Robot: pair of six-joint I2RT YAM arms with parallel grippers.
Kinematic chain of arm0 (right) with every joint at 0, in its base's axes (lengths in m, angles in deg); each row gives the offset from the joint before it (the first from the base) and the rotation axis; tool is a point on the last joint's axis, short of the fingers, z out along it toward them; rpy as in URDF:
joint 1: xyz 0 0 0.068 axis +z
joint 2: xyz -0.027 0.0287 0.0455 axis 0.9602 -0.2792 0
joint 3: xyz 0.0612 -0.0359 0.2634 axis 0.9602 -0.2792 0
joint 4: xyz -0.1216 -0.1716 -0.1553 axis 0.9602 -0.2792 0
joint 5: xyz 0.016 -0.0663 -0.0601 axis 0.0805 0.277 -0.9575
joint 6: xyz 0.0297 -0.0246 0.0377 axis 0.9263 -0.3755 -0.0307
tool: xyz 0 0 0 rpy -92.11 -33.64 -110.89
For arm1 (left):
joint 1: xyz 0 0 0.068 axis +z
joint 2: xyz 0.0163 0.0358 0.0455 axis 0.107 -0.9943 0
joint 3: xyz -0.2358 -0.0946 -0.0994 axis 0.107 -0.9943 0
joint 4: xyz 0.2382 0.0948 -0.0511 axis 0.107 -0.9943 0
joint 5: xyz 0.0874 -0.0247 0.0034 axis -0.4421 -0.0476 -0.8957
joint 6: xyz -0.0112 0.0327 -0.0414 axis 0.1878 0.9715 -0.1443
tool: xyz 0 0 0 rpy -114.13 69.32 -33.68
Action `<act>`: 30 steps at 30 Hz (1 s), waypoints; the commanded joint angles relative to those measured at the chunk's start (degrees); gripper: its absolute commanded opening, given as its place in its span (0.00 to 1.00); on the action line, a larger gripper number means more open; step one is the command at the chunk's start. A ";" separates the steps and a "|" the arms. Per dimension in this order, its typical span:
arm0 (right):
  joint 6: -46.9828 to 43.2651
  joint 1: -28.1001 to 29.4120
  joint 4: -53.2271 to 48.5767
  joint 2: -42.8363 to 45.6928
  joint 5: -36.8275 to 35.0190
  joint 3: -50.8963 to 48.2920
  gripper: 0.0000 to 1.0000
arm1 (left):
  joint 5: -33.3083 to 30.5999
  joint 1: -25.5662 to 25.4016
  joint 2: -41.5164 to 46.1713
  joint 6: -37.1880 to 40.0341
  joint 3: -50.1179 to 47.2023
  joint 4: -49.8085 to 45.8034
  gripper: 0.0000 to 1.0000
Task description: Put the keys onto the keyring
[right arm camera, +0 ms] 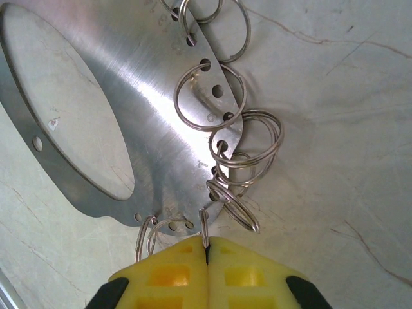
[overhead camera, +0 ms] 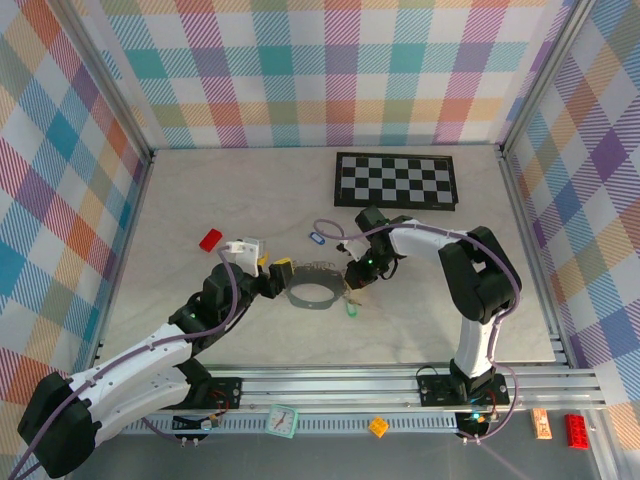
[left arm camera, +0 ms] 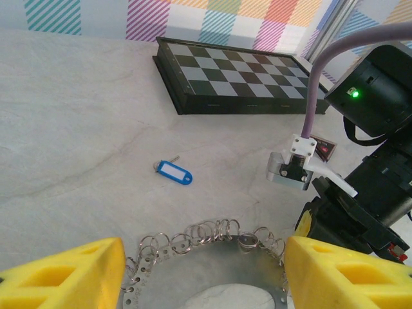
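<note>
keyring (right arm camera: 151, 109) pinched in shut right claw (right arm camera: 206, 256); left claw (left arm camera: 205, 275) open; blue key (left arm camera: 175, 172) ring-end leftward, left wrist view.

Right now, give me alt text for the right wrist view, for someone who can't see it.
The right claw, its yellow fingers shut, pinches one wire ring on the edge of the keyring, a flat silvery plate with an oval hole. More rings hang through holes along its rim, on a marbled table.

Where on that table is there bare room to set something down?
Bare: the far-left stretch between back wall, chequered board and red block; also the near strip between keyring and front rail. Crowded: the middle, around left gripper, right gripper, blue key and green key.
</note>
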 commanded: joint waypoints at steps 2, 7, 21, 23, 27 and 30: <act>-0.47 0.66 -1.67 2.40 -0.72 -0.23 0.00 | -0.87 0.36 1.06 1.14 -0.22 -0.66 0.65; -1.15 1.96 -0.74 6.03 -4.30 -2.10 0.00 | -1.37 0.37 1.09 2.21 0.38 -1.33 0.65; -8.84 5.49 8.48 18.71 -3.10 -5.98 0.00 | -9.71 0.72 -0.52 12.28 4.18 -4.78 0.61; -10.54 5.50 9.75 20.03 -1.22 -6.17 0.00 | -11.80 1.30 -1.15 15.00 3.20 -2.62 0.56; -14.35 5.57 11.10 21.45 1.53 -5.87 0.00 | -4.89 4.71 -2.75 20.63 3.52 -1.10 0.49; -16.48 5.58 11.23 22.29 3.15 -5.39 0.00 | 2.73 7.11 -4.01 21.19 4.77 -0.29 0.41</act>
